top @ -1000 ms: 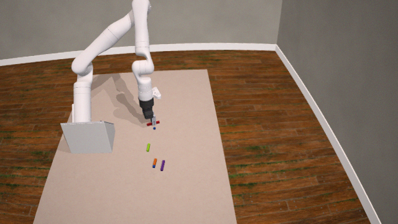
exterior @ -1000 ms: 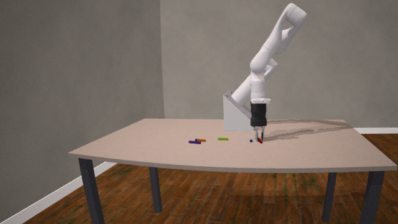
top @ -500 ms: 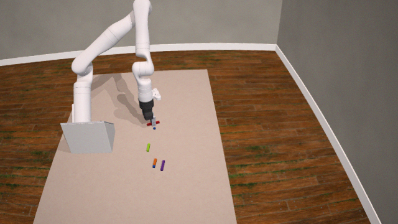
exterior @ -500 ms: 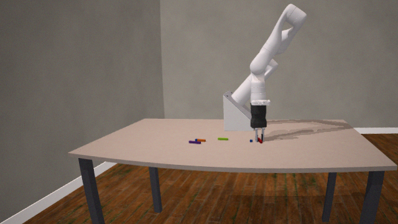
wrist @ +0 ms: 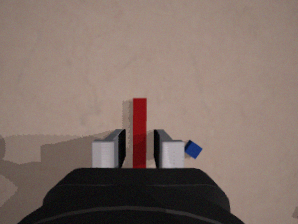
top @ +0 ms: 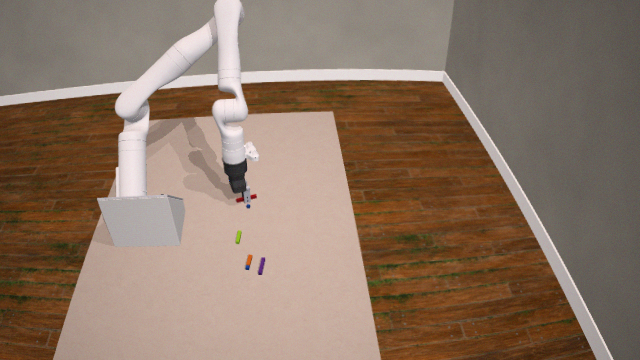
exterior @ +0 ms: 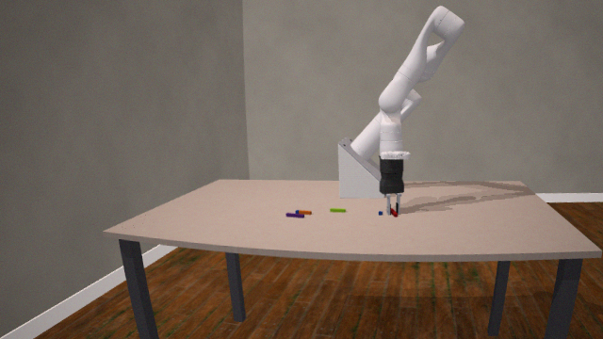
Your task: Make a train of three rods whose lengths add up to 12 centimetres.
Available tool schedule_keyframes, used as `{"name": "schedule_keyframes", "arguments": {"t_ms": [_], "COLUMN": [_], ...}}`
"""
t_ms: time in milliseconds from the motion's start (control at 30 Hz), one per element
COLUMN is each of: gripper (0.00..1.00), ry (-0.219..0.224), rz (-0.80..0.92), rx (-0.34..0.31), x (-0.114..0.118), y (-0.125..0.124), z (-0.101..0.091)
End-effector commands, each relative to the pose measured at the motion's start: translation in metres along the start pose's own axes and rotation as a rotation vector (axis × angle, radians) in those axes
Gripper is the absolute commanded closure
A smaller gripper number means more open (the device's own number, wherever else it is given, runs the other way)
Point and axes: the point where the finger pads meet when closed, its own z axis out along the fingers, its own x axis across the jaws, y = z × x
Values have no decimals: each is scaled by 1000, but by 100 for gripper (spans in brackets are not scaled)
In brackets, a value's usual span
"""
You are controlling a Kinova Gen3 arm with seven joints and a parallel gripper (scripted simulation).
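A red rod lies flat on the table; it also shows in the exterior view and the wrist view. My gripper stands low over its middle with one finger on each side. In the wrist view the gripper is partly open, with a thin gap between each finger and the rod. A blue rod lies just beside the fingers. Further forward lie a lime rod, an orange rod with a second blue rod at its end, and a purple rod beside them.
The arm's grey base block stands at the table's left side. The rods lie along the table's middle, far from its edges.
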Motion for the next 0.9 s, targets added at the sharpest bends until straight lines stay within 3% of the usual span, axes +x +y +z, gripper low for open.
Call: {"name": "schedule_keyframes", "arguments": {"t_ms": [0, 533, 567, 867], "gripper": [46, 46, 76, 76], "ry": [1, 1, 1, 1], "rz": [0, 0, 0, 0], "rx": [1, 1, 1, 1], "x": [0, 0, 0, 0], "y": [0, 0, 0, 0], "z": [-1, -1, -1, -1]}}
